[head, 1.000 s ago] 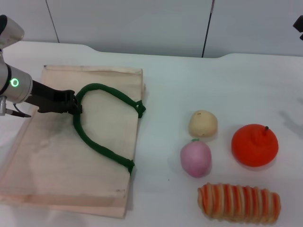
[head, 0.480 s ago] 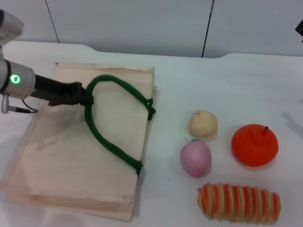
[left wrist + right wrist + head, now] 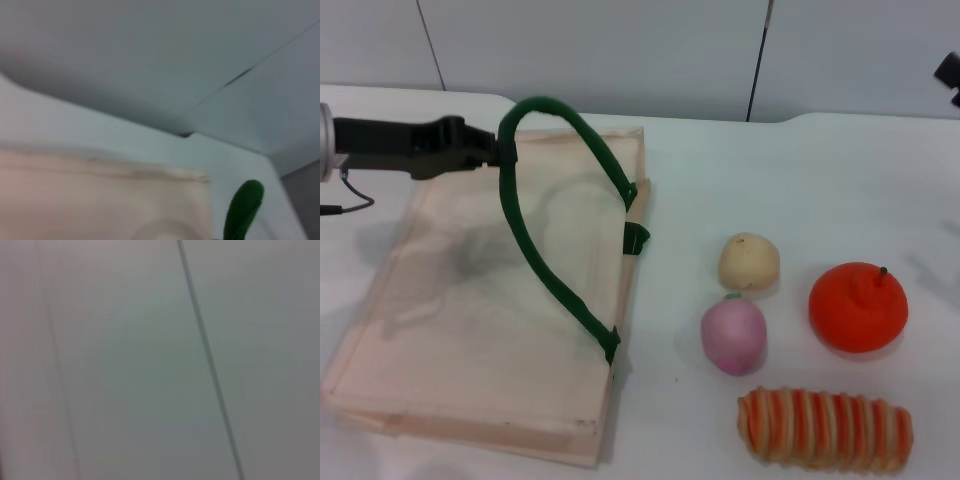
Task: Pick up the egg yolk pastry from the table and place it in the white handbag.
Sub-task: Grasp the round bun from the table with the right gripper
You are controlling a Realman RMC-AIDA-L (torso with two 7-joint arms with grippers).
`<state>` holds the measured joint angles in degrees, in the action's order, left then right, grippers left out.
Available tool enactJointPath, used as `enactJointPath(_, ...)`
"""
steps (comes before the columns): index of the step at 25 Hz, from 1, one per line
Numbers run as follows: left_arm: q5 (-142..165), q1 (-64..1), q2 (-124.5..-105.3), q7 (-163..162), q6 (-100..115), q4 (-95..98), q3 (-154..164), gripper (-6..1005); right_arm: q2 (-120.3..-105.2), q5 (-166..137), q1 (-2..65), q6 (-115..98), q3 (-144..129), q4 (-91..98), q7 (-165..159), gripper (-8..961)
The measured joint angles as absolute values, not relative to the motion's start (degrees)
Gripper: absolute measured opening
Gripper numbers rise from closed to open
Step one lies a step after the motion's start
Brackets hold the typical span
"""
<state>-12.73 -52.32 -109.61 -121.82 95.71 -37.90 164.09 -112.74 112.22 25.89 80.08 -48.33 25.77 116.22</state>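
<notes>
The egg yolk pastry, a pale yellow-cream lump, sits on the white table right of the bag. The white handbag lies flat at the left, a cream cloth tote. My left gripper reaches in from the left edge and is shut on the top of one dark green handle, holding the loop raised above the bag's far edge. The left wrist view shows the bag's cloth and a piece of the green handle. Only a dark part of my right gripper shows at the far right edge.
A pink-purple round fruit lies just in front of the pastry. An orange fruit sits to its right. A long orange-and-cream striped roll lies near the front edge. The right wrist view shows only wall panels.
My left gripper has risen and moved toward the back with the green handle, lifting the loop upright and pulling the bag's upper side with it.
</notes>
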Motion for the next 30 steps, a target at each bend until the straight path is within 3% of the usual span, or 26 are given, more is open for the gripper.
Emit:
enactJointPath(6,-18.79,-51.49,-109.60,-120.26,103.66,-39.49,164.09,125,-111.75,99.65,26.98,82.69,-48.28,31.92,108.87,816)
enactJointPath(15,-26.33,-50.81,-109.02,-119.46,112.41,-39.55,164.09,123,-115.92,76.79,30.33,82.82,-48.87,49.66,95.78,814)
enactJointPath(30,-31.27,-49.44,-108.39,-120.30,115.92,-39.55,164.09,122,-116.29,61.49,38.70,69.34,-63.72,48.35,85.54,811)
